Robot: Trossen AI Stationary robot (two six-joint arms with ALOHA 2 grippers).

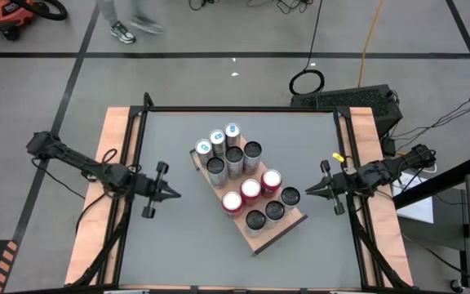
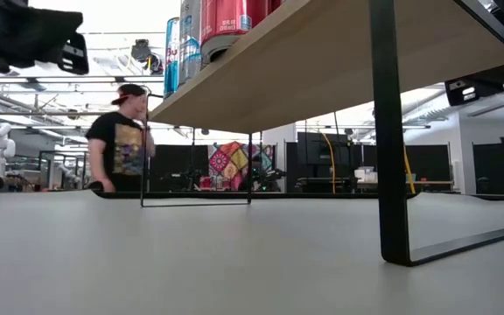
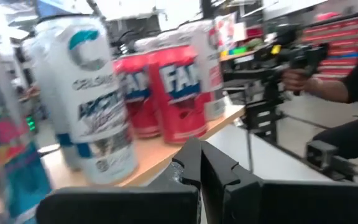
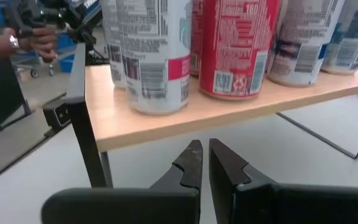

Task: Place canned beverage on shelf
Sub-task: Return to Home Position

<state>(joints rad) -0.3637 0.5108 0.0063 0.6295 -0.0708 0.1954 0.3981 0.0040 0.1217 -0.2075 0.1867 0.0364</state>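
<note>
Centrally, the shelf (image 1: 261, 238) sits slantwise on the bench (image 1: 178, 245), bearing twelve cans (image 1: 234, 155), with three red cans (image 1: 250, 189) in a row mid-board. A person (image 2: 121, 140) stands beyond the bench. The left pincer (image 1: 175, 194), left of centre, is empty with its fingers together. The right pincer (image 1: 308, 193), near the shelf's right corner, is likewise.
</note>
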